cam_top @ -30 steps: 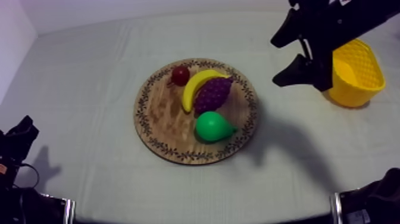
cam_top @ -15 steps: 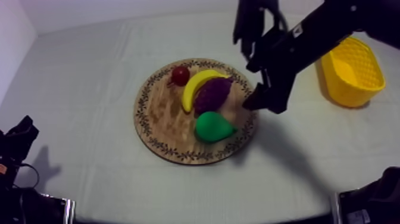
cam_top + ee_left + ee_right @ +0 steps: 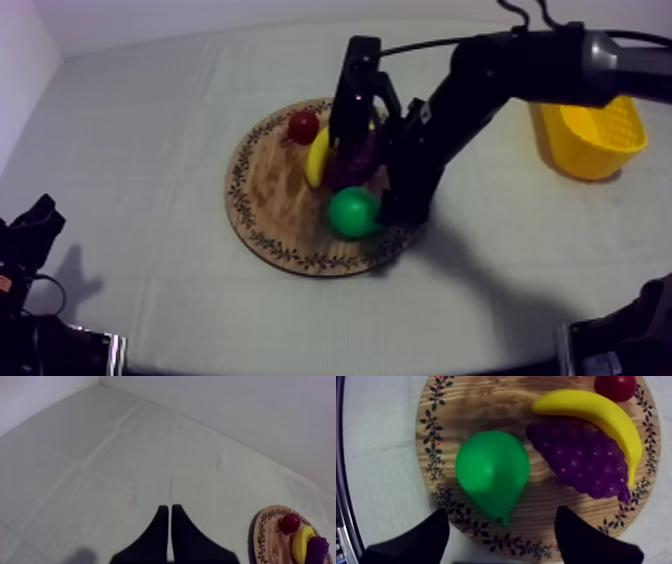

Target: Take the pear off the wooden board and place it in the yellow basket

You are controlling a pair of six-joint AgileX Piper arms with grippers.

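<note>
Locate the pear [image 3: 493, 473]: green, smooth, lying on its side on the near right part of the wooden board [image 3: 275, 190], narrow stem end toward the patterned rim. The board is round, flat and central. The yellow basket [image 3: 590, 140] stands upright at the far right, well apart from the board.

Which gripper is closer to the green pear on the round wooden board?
Right. The right gripper hangs open above the green pear; the left gripper lies shut over grey-white cloth, well off the round wooden board.
</note>
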